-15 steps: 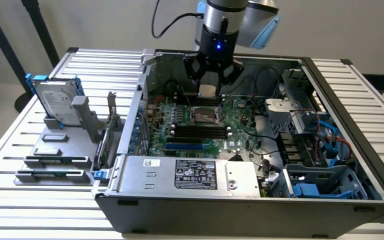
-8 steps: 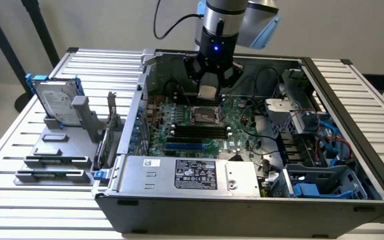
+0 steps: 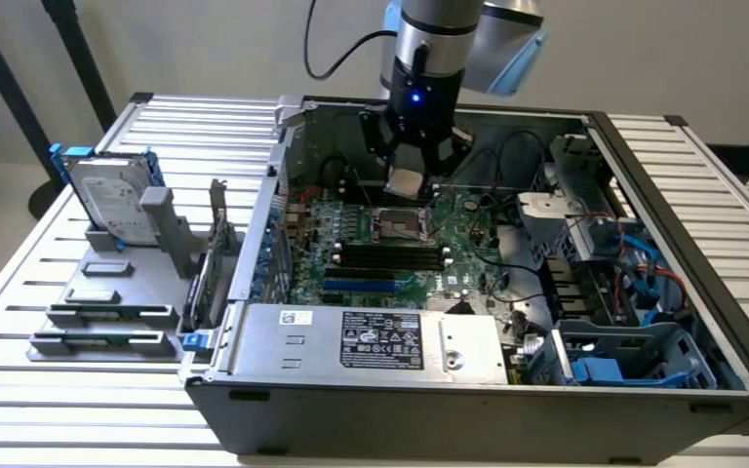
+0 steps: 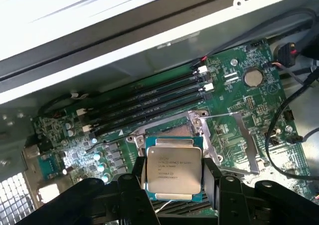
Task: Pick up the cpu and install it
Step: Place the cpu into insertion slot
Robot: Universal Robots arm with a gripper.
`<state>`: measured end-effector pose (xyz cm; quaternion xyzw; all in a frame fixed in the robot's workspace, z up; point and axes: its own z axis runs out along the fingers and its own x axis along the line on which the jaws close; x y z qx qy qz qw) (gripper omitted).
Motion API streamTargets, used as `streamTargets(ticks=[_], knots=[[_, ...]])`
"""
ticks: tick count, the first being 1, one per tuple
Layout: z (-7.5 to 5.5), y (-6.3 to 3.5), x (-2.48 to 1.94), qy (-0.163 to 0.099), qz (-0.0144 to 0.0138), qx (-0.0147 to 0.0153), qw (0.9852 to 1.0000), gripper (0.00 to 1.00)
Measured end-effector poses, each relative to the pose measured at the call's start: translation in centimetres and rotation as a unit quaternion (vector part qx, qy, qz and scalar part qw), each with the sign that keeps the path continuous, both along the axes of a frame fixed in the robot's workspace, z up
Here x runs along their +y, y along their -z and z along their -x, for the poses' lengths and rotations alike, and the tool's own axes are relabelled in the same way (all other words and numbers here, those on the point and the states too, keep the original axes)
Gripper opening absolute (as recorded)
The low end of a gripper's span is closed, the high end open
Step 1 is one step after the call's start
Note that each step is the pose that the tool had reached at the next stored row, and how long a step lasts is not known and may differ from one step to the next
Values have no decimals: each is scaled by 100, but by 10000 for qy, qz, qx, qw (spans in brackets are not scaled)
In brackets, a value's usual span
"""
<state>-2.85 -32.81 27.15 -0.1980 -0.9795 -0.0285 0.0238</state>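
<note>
– cpu (image 4: 173, 167) where?
– Pinched in the gripper (image 4: 173, 182), silver top facing the wrist camera. Black fingers (image 4: 135, 182) clamp two opposite edges.
– Seated?
– No. It hangs inside the open case (image 3: 479, 402), over the green motherboard (image 3: 472, 255), near the socket (image 3: 401, 226) but apart from it. Socket frame is flipped open. Dark memory slots (image 4: 149, 103) run just beside the socket.

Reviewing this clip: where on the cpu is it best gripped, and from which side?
Grip the cpu by two opposite thin edges, coming from above its flat metal top. It is a thin square plate, so the edges probably offer the only parallel faces, and its underside stays free to face the socket. The end effector holds it this way.
</note>
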Motion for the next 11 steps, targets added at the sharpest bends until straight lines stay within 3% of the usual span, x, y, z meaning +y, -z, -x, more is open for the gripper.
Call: streamTargets(ticks=[6,11], knots=[[0,41,0,544,0,0,9985,55],[0,76,0,995,0,0,9950,55]])
